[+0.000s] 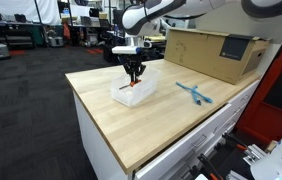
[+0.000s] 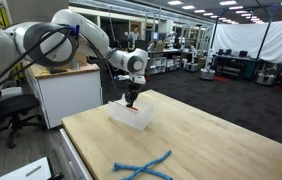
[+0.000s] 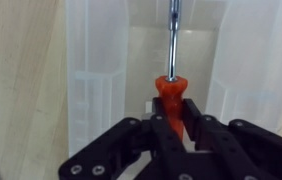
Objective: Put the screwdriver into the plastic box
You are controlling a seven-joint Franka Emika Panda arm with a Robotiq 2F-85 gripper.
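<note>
My gripper [image 3: 174,118] is shut on the orange-red handle of the screwdriver [image 3: 169,90]. Its metal shaft points away from me over the inside of the clear plastic box [image 3: 91,80]. In both exterior views the gripper [image 1: 133,73] [image 2: 131,97] hangs straight down into the box [image 1: 146,92] [image 2: 141,118], which lies on the wooden table. A red bit of the screwdriver [image 1: 133,87] shows below the fingers. I cannot tell whether the screwdriver touches the box floor.
A light-blue tool [image 1: 195,94] [image 2: 141,167] lies on the wooden table [image 1: 171,125] apart from the box. A large brown cardboard box [image 1: 216,52] stands at the table's back. Drawers run below the table's front edge.
</note>
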